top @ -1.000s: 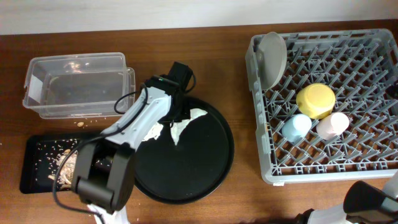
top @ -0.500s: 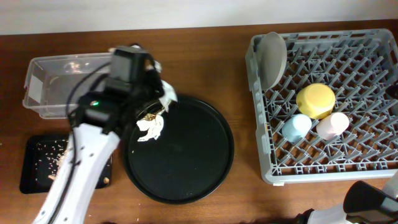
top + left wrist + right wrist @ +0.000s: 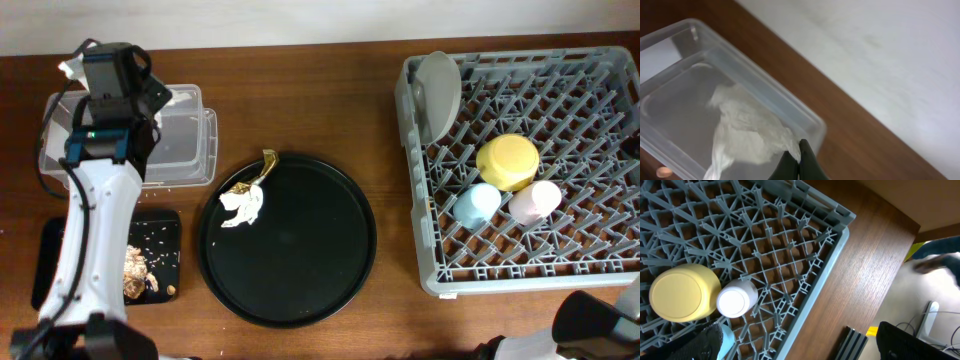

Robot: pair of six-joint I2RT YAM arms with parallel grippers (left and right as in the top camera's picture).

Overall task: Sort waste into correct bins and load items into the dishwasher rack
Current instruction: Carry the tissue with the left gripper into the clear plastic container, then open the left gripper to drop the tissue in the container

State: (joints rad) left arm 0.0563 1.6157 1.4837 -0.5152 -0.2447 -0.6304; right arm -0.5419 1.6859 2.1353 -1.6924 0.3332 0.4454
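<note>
My left gripper (image 3: pixel 799 152) is shut on a crumpled white napkin (image 3: pixel 747 132), which hangs over the inside of the clear tub (image 3: pixel 790 100). From overhead the left arm covers the tub's (image 3: pixel 185 150) left part. A second napkin piece (image 3: pixel 243 203) with a gold-brown wrapper (image 3: pixel 266 163) lies on the round black tray (image 3: pixel 290 240). Food scraps (image 3: pixel 135 268) sit in the shallow black tray (image 3: pixel 160 240). The dishwasher rack (image 3: pixel 412 180) holds the grey plate (image 3: pixel 440 95), yellow bowl (image 3: pixel 508 161), light-blue cup (image 3: pixel 477 204) and pink cup (image 3: pixel 535 201). My right gripper (image 3: pixel 807 345) is open and empty by the rack's corner (image 3: pixel 830 245).
A few crumbs lie on the wood between the tub and the shallow tray. The right arm's base (image 3: pixel 590 325) shows at the table's front right corner. Beyond the table edge in the right wrist view are the floor and a cable.
The left arm swung from the round black tray up and left to above the clear tub, carrying a napkin. A napkin piece with the wrapper stayed on the round tray. The right arm held still.
</note>
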